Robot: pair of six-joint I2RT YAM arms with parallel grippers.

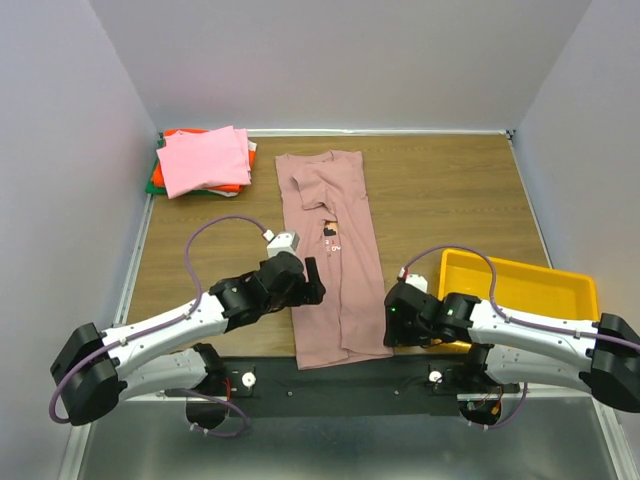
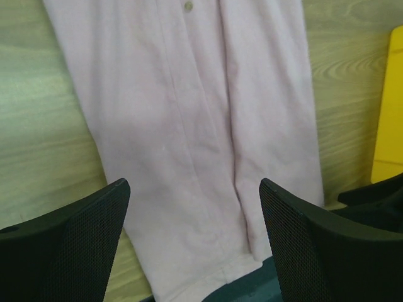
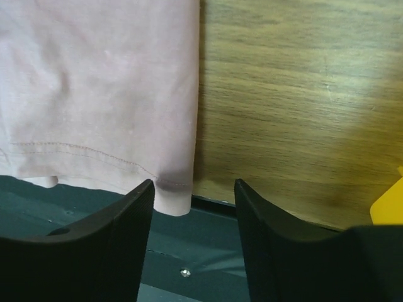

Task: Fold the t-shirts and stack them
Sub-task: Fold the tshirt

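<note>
1. The wooden table (image 1: 450, 190) bears everything; its near edge meets a dark strip where the arms are bolted.
2. The mauve-pink t-shirt (image 1: 335, 270) lies flat in a long narrow strip down the middle of the table. Its collar is at the far end, one sleeve is folded in, and its hem just overhangs the near edge. It lies between the two pincers.
3. The yellow tray (image 1: 520, 265) sits on the near right, well apart from the shirt, with the right arm crossing in front of it.
4. The stack of folded t-shirts (image 1: 200, 160) sits in the far left corner, bright pink on top with orange-red and green showing beneath. It is well apart from both pincers.
5. The left gripper (image 1: 315, 280) is at the shirt's left edge, toward the near half. Its jaws are spread wide and hold nothing. In its wrist view the cloth (image 2: 189, 126) fills the space ahead of and between the fingers (image 2: 82, 245).
6. The right gripper (image 1: 390, 320) is at the shirt's near right corner, with the jaws parted and no cloth pinched. In its wrist view the hem corner (image 3: 173, 189) lies just beside the left finger (image 3: 113, 239), in the gap.
</note>
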